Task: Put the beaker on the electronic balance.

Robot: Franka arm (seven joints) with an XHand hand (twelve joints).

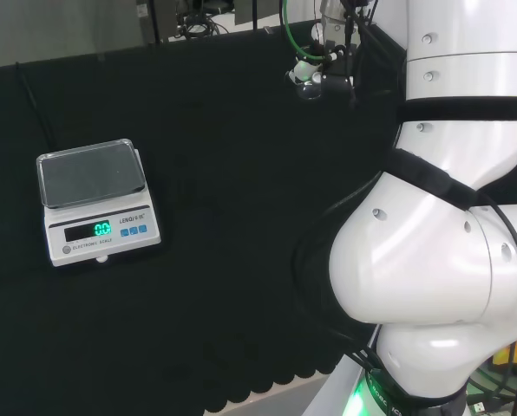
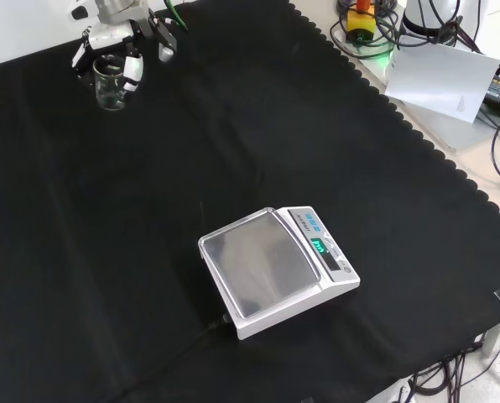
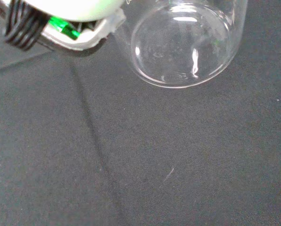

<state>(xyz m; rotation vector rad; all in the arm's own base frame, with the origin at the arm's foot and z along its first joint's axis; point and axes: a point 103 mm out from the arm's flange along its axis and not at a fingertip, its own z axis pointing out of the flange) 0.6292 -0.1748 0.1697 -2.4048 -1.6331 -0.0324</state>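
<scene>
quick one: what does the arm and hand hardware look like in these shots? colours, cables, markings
Arm: glossy white rounded links with small round dimples and black bands at the joints; a green glow at its base. Thin black cables run along its right side in the head view. Hand: white body with black segments and white tips. A green cable loops down to it; the wrist view shows ribbed black wiring and a green glint.

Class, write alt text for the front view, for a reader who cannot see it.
A robot hand curls around a clear glass beaker at the top left of a black cloth. A white balance with an empty pan sits well away, near the middle.
</scene>
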